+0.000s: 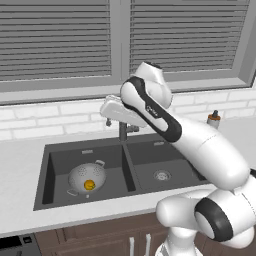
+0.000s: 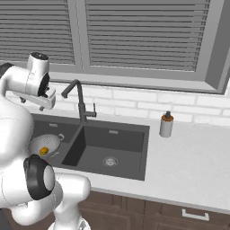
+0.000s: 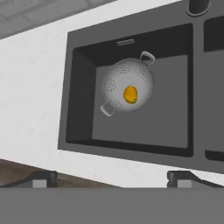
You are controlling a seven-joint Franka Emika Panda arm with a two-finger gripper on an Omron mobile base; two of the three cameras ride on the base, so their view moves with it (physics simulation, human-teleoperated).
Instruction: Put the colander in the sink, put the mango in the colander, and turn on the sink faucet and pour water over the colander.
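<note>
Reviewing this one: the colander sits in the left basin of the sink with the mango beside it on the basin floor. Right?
Not quite. The mango lies inside the colander, not beside it; the hand view shows this plainly. The colander does sit in the left basin of the sink.

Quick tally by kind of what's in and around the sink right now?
Colander: 1
Mango: 1
Sink faucet: 1
Soap bottle: 1
Sink basins: 2
Drains showing: 1
Total: 7

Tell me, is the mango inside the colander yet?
Yes. The mango sits in the middle of the colander, which rests in the sink's left basin.
</note>
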